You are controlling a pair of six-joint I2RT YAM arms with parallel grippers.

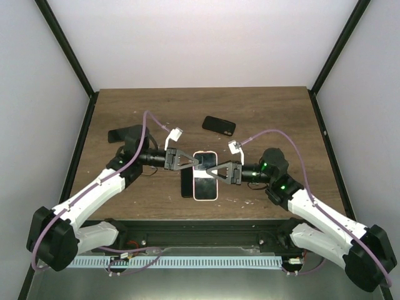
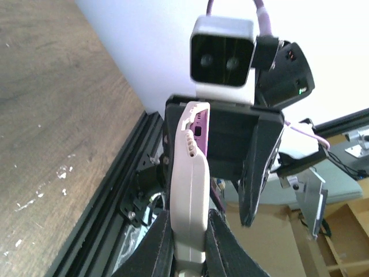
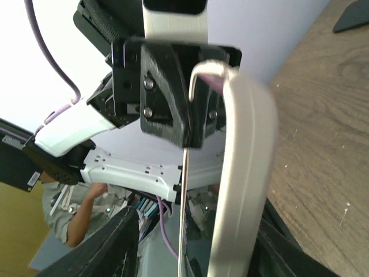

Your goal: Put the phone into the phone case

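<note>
The white phone case [image 1: 205, 195] is held over the middle of the table, and the dark-screened phone [image 1: 205, 181] lies inside its rim. My left gripper [image 1: 199, 162] grips the case's far end. In the left wrist view its gripper [image 2: 190, 249] is shut on the case [image 2: 191, 190], one black finger pressed on each side. My right gripper [image 1: 216, 172] reaches in from the right. In the right wrist view its gripper [image 3: 196, 251] is open, the fingers [image 3: 112, 248] well apart around the case's white edge [image 3: 245, 167], which lies near the right finger.
A black phone-shaped slab [image 1: 219, 125] lies flat on the wooden table [image 1: 269, 119] behind the grippers. A dark strip [image 1: 187, 184] runs along the case's left side; I cannot tell if it is a shadow or an object. The black frame rail [image 1: 206, 228] borders the near edge.
</note>
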